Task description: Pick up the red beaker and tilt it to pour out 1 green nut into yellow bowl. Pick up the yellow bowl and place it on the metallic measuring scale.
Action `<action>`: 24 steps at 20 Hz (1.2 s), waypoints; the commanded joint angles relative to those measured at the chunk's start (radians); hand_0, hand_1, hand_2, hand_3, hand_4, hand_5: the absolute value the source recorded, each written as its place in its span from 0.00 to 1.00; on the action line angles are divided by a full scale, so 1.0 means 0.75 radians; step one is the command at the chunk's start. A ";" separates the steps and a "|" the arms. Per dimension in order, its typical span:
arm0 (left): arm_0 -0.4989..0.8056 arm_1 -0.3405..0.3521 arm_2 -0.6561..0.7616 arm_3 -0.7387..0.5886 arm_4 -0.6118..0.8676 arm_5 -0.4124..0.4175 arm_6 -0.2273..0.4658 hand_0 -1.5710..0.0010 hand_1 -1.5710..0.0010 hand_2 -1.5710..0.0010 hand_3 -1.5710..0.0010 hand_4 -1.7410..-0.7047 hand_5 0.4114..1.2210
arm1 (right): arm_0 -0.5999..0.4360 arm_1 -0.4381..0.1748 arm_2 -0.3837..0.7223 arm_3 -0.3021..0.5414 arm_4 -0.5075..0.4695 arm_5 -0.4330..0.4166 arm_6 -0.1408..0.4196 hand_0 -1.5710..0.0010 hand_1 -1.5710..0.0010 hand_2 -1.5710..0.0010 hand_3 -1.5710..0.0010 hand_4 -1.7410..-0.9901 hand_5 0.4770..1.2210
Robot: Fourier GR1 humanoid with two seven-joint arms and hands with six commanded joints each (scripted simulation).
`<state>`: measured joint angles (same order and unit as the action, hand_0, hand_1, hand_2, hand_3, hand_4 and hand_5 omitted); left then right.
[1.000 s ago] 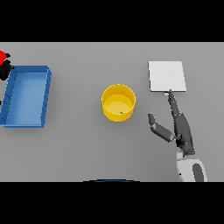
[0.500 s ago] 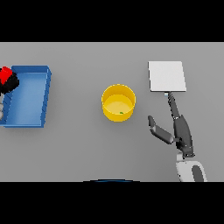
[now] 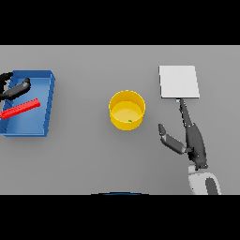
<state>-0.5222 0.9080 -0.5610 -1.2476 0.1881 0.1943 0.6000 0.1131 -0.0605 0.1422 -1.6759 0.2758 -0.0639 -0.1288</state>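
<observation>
Red beaker lies on its side, seen as a long red bar, over the left part of the blue tray, its left end cut by the view's edge. Left hand sits just above it at the far left, dark fingers curved over the tray's upper left corner; whether they actually grip the beaker can't be told, the contact isn't clear and part of the hand is out of view.

Yellow bowl stands upright on the grey table near the middle, well apart from the tray. A small green nut rests inside on the bowl's floor, toward the near side.

Metallic measuring scale, a flat pale square plate, lies on the table to the right of the bowl and a bit farther back, not touching it.

Right hand is on the right, in front of the scale, released: fingers straight, pointing up toward the scale with the tips at its near edge, thumb spread out left toward the bowl. Holds nothing. White forearm enters from the lower right.
</observation>
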 commanded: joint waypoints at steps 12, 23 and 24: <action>-0.018 -0.039 0.050 0.066 0.014 0.044 -0.151 0.99 0.99 0.99 0.99 0.93 0.36 | -0.154 -0.141 0.092 -0.005 0.159 0.120 0.068 1.00 1.00 1.00 1.00 0.69 0.31; -0.034 -0.058 0.038 0.058 0.006 0.060 -0.140 1.00 1.00 1.00 1.00 0.91 0.38 | -0.598 -0.399 0.377 0.182 0.565 0.399 0.098 1.00 1.00 1.00 1.00 0.63 0.25; -0.036 -0.072 0.027 0.047 0.002 0.068 -0.135 1.00 1.00 1.00 1.00 0.91 0.38 | -0.635 -0.397 0.395 0.211 0.572 0.426 0.095 1.00 1.00 1.00 1.00 0.63 0.24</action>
<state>-0.5499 0.8532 -0.5409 -1.2131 0.1897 0.2446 0.4985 -0.3632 -0.3574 0.4387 -1.5180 0.7046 0.2554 -0.0559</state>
